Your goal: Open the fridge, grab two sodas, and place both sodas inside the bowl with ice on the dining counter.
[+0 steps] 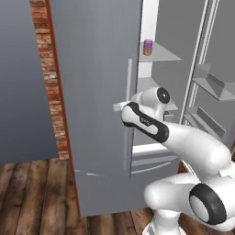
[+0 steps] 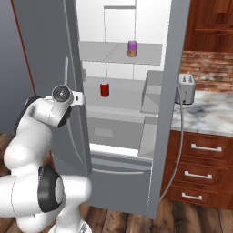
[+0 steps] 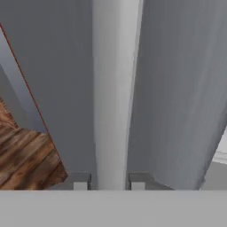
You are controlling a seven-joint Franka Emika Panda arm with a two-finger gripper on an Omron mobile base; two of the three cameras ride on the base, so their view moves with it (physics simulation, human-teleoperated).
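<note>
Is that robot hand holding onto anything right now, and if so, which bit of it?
Yes. The gripper is shut on the fridge's left door handle, the long silver bar, with one finger on each side of it.

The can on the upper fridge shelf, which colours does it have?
The can is purple with an orange-tan base; the right base view shows it best.

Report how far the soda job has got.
Done: the fridge's right door stands open, baring the shelves. In hand: the tool is shut on the left door handle, fingers either side. Left: both cans wait inside, the red can and the purple can on the shelf above; neither has been picked up.
</note>
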